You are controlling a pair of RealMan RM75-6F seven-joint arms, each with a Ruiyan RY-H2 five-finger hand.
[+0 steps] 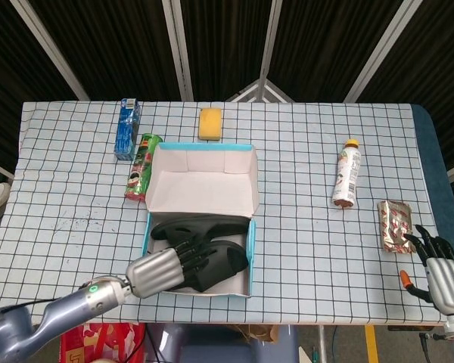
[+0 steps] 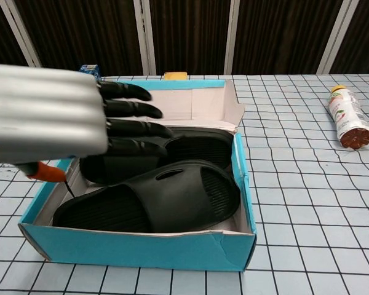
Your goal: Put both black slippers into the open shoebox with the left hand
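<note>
Two black slippers lie side by side inside the open blue shoebox (image 2: 135, 253), the near slipper (image 2: 154, 200) in front of the far slipper (image 2: 190, 147). In the head view the shoebox (image 1: 250, 253) sits near the table's front edge with the slippers (image 1: 212, 257) in it. My left hand (image 2: 55, 114) hovers above the box's left end, fingers stretched out and apart, holding nothing; the head view has this left hand (image 1: 166, 266) over the box's near-left corner. My right hand (image 1: 443, 268) hovers with fingers spread at the table's front right corner, empty.
The box's lid (image 1: 203, 181) stands open at the back. A green can (image 1: 143, 166) and a blue carton (image 1: 127, 128) lie left of the box, a yellow sponge (image 1: 209, 123) behind it. A bottle (image 1: 347, 175) and a foil packet (image 1: 396, 225) lie to the right.
</note>
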